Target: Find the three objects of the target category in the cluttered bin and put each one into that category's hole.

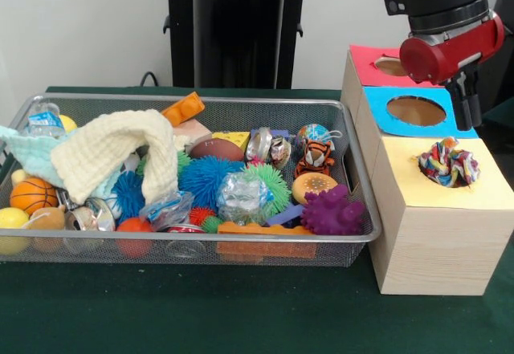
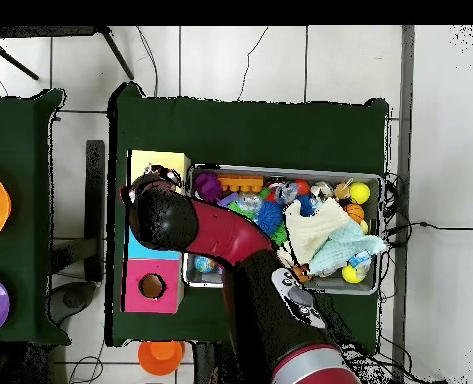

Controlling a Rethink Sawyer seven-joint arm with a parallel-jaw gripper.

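— Where's the rope toy?
— My knotted rope bundle (image 1: 448, 164), white, red, yellow and green, sits in the yellow box's hole (image 1: 450, 169).
— And the bin?
— The wire-mesh tray (image 1: 359, 179) lies beside the boxes, heaped with toys.

The setting is a robotics laboratory. A red and black robot arm (image 2: 230, 255) stands on a black pedestal (image 1: 233, 25) at a worktop (image 1: 241, 322) covered in dark green cloth. A row of test boxes (image 1: 438, 225) with colour-coded tops and round holes stands on it. Cables (image 2: 255, 60) run across a pale tiled floor (image 2: 345, 60), and the wall (image 1: 80, 25) is plain white.
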